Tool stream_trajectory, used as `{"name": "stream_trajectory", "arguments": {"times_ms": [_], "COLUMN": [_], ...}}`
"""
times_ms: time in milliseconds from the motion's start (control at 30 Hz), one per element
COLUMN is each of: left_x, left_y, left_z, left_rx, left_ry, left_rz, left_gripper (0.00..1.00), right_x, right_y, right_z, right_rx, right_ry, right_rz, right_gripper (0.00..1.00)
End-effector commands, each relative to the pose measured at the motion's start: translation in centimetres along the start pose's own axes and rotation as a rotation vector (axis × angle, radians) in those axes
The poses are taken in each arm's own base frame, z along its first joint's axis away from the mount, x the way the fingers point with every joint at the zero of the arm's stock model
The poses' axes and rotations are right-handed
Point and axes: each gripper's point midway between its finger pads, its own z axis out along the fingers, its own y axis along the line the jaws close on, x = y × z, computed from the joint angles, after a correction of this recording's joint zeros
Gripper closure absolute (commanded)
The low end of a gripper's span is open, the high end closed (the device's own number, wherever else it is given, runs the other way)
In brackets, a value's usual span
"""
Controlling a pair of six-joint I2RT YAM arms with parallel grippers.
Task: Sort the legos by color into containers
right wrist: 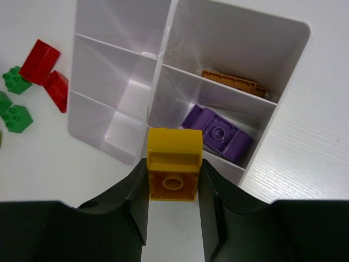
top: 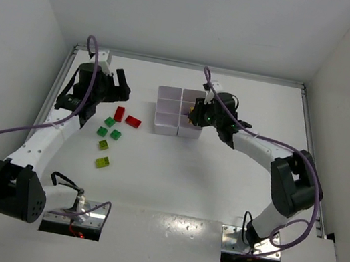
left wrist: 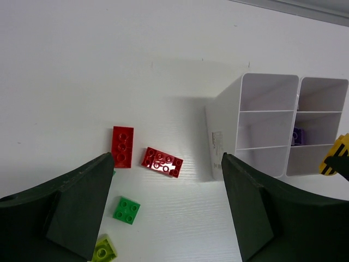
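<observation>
Clamped between the right gripper's (right wrist: 174, 183) jaws, a yellow brick (right wrist: 174, 150) hangs over the rim of the white tray (right wrist: 283, 71), which stands mid-table (top: 171, 191) toward the far edge. A purple brick (right wrist: 218, 134) and an orange-brown brick (right wrist: 234, 83) occupy separate compartments, so it should shift squarely over an empty one, sink below the dividers, then release. Near the left edge, the left gripper (left wrist: 166, 180) hovers wide open and empty above red bricks (left wrist: 162, 162) and a green brick (left wrist: 126, 210).

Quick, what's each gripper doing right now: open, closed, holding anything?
Left gripper: open, holding nothing.
Right gripper: closed on a yellow lego.
</observation>
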Motion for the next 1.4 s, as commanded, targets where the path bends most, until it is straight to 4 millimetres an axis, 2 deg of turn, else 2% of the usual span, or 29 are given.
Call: {"name": "stream_trajectory", "arguments": {"times_ms": [0,67,333,367,433,467,567,600,633,700,733,800,867,967,1000,1100,1167,1200,1267,1300,1333,1367], "left_x": [-2.0,-2.0,-1.7,-1.7,-2.0,-1.4,-1.5,-0.9,-1.1,-0.7,-0.7,-0.2,-0.1,0.1,0.1,0.4,1.2,1.2,3.1,3.3,4.6,5.5], "left_y": [0.4,0.4,0.6,0.6,0.8,1.0,1.0,1.2,1.4,1.8,1.8,1.9,1.7,1.5,1.5,1.5,2.1,2.2,2.9,2.6,3.4,3.8], "left_z": [-1.0,-1.0,-0.7,-0.7,-0.8,-0.6,-0.8,-0.6,-0.7,-0.5,-0.5,-0.3,-0.3,0.1,0.1,0.4,0.5,0.5,1.3,1.5,2.3,2.9], "left_rx": [-0.023,-0.023,-0.019,-0.019,-0.029,-0.036,-0.037,-0.043,-0.053,-0.067,-0.067,-0.072,-0.061,-0.046,-0.046,-0.033,-0.049,-0.038,-0.036,-0.016,-0.036,-0.042], "left_ry": [-0.062,-0.062,-0.049,-0.049,-0.052,-0.032,-0.027,-0.005,-0.003,0.015,0.015,0.033,0.036,0.051,0.051,0.065,0.099,0.102,0.177,0.208,0.272,0.305], "left_rz": [-0.014,-0.014,0.046,0.046,0.055,0.065,0.081,0.091,0.101,0.111,0.111,0.111,0.111,0.111,0.111,0.143,0.138,0.144,0.151,0.165,0.164,0.161], "left_gripper": [0.14,0.14,0.14,0.1,0.04,0.01,0.01,0.01,0.01,0.01,0.01,0.01,0.01,0.01,0.01,0.01,0.01,0.01,0.03,0.05,0.09,0.12], "right_x": [-2.6,-2.1,0.2,0.9,1.4,1.8,2.3,2.3,2.3,2.9,2.5,2.7,2.7,2.9,1.8,0.3,-2.3,-3.9,-4.8,-6.2,-7.5,-7.8], "right_y": [-0.3,-1.0,-1.3,-1.3,-1.3,-1.2,-1.1,-1.1,-1.1,-1.3,-1.2,-1.2,-1.2,-1.2,-0.9,0.2,1.8,3.7,5.6,8.0,10.0,10.4], "right_z": [0.7,0.9,2.1,2.2,2.2,2.4,2.3,2.3,2.3,2.3,2.1,1.7,1.4,0.9,0.3,-0.8,-2.1,-2.6,-3.0,-3.4,-3.7,-3.4], "right_rx": [0.052,0.081,0.07,0.062,0.054,0.046,0.038,0.038,0.038,0.043,0.041,0.042,0.042,0.042,0.037,-0.013,-0.073,-0.146,-0.225,-0.357,-0.44,-0.46], "right_ry": [-0.122,-0.119,-0.073,-0.06,-0.048,-0.037,-0.026,-0.026,-0.026,-0.004,-0.012,-0.005,-0.007,-0.009,-0.035,-0.067,-0.135,-0.167,-0.16,-0.173,-0.168,-0.152], "right_rz": [-0.023,-0.03,-0.047,-0.057,-0.057,-0.056,-0.055,-0.055,-0.055,-0.053,-0.063,-0.063,-0.072,-0.091,-0.093,-0.117,-0.129,-0.17,-0.22,-0.294,-0.319,-0.325], "right_gripper": [1.0,1.0,1.0,1.0,0.94,0.93,0.83,0.79,0.69,0.65,0.6,0.59,0.54,0.39,0.37,0.37,0.37,0.41,0.45,0.46,0.46,0.46]}}
